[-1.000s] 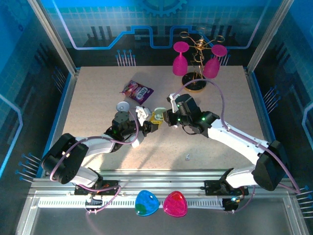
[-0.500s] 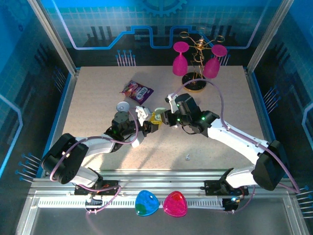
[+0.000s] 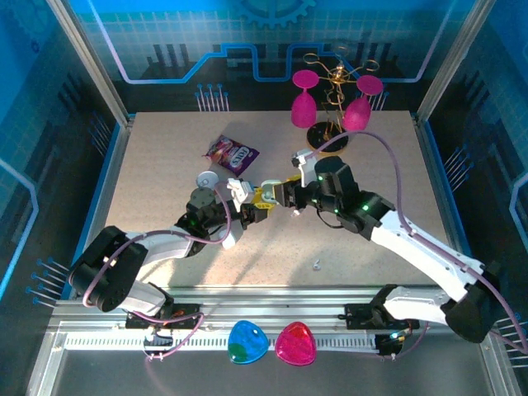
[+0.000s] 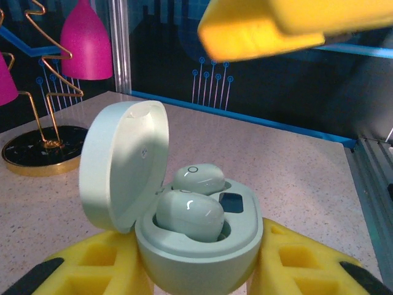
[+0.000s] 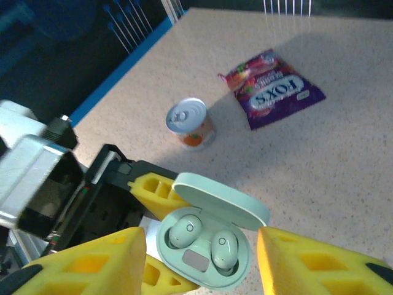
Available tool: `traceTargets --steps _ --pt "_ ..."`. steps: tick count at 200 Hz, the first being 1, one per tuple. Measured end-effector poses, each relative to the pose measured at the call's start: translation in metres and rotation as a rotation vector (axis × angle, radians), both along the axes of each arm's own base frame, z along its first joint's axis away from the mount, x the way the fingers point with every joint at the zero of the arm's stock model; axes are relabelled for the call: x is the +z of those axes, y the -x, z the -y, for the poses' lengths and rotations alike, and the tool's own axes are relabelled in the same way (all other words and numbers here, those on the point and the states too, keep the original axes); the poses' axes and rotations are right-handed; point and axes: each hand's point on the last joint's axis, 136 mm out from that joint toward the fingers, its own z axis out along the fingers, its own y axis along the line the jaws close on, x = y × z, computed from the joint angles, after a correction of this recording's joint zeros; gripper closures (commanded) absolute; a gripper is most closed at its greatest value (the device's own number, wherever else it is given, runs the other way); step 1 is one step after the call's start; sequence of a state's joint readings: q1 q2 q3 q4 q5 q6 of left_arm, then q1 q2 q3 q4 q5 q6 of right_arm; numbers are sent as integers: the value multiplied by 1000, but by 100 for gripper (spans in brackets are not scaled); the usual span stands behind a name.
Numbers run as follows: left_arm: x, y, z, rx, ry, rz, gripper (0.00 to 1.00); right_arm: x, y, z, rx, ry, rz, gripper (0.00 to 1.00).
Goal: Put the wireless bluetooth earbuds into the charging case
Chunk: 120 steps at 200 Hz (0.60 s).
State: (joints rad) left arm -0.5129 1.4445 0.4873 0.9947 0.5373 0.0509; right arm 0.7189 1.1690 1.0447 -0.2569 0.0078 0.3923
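Note:
A mint charging case (image 4: pixel 202 258) with its lid (image 4: pixel 123 166) swung open is pinched between the yellow fingers of my left gripper (image 4: pixel 199 273), which is shut on it. Two mint earbuds (image 4: pixel 189 214) (image 4: pixel 198 178) sit in its wells. In the right wrist view the case (image 5: pixel 198 263) lies below and between the spread yellow fingers of my right gripper (image 5: pixel 201 246), which is open and holds nothing; both earbuds (image 5: pixel 184 230) (image 5: pixel 224 249) are seated. From above, the case (image 3: pixel 266 191) is mid-table between the left gripper (image 3: pixel 257 206) and right gripper (image 3: pixel 286 198).
A small tin can (image 3: pixel 207 178) and a purple candy bag (image 3: pixel 232 152) lie behind the left arm. A gold rack with pink glasses (image 3: pixel 330 107) stands at the back. A tiny white object (image 3: pixel 316 265) lies on the table near the front.
My right gripper has opened and moved up, away from the case. The left gripper has kept the case in place.

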Motion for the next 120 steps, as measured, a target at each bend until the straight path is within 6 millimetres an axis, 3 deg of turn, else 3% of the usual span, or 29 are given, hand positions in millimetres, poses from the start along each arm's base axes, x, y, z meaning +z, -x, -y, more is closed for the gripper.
traceTargets --steps 42,75,120 --pt "2 10 4 -64 3 11 73 18 -3 12 -34 -51 33 42" --pt "8 20 7 -120 12 25 71 4 -18 23 -80 -27 -36 45" --pt "12 28 9 -167 23 30 71 -8 -21 14 -54 1 -109 46"
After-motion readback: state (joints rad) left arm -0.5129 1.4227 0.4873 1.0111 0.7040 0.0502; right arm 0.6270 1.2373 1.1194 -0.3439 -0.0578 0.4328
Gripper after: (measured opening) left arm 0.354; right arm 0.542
